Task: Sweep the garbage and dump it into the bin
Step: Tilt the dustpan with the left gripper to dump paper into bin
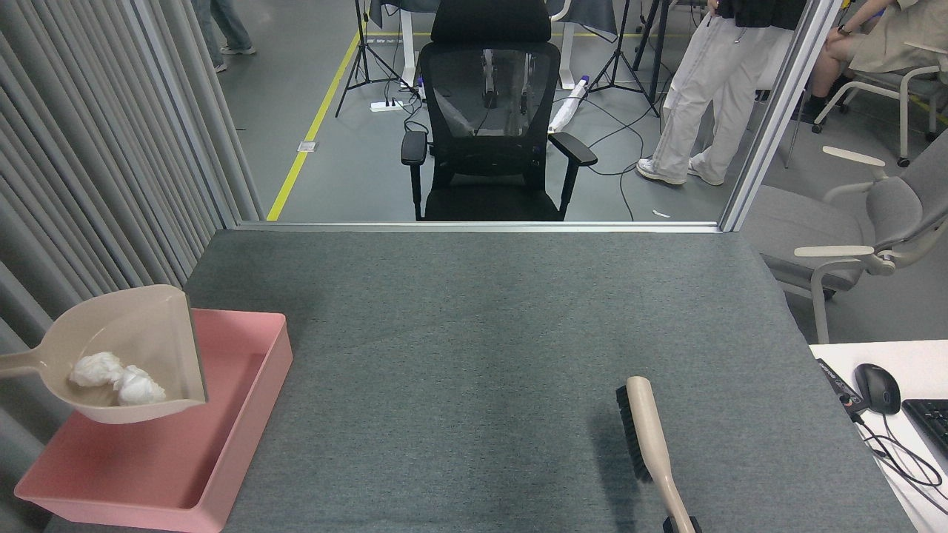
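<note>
Item, sweeping done, dumping pending: garbage (116,376), two white wads, lying in the beige dustpan (141,348) held level over the pink bin (244,400), which holds nothing yet; brush (646,437) on the table (474,326); left gripper out of view, right gripper closed on the brush handle.

Beyond my grey felt-covered table (481,333) stands an empty black mesh-backed office chair (492,118) on the grey floor. A person in white trousers (703,96) stands to its right, behind a slanted aluminium post (778,118). A grey armchair (866,229) sits at the right. Near it I see a black computer mouse (878,388) on a white desk (918,488). Grey pleated curtains (96,163) hang along the left.
</note>
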